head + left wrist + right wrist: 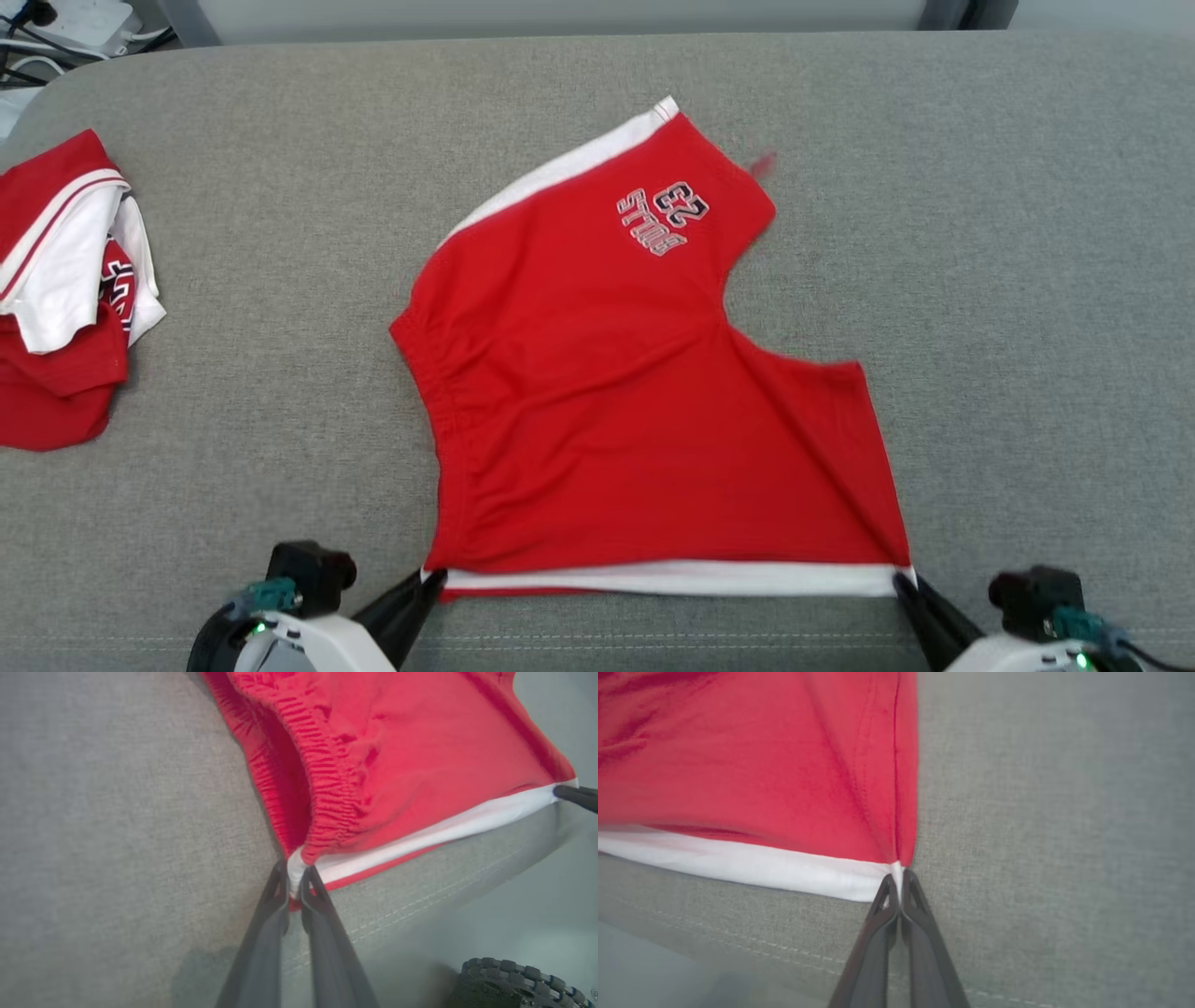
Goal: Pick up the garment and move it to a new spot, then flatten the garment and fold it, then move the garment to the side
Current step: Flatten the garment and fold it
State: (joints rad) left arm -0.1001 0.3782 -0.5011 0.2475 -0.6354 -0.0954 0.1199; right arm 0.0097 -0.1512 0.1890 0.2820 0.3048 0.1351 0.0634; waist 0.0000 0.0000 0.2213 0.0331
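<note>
The shorts (635, 401) lie flat on the cushion (1008, 280), look soft, light and floppy, and the left jaws and right jaws are each pinched shut on a near corner, good spots to hold.

Open grey bench (1027, 280) runs wide to the right of the red shorts (607, 401) and behind them. On the left a narrower strip lies passable between the shorts and a heap of red-and-white clothes (65, 299) at the bench's left edge
</note>
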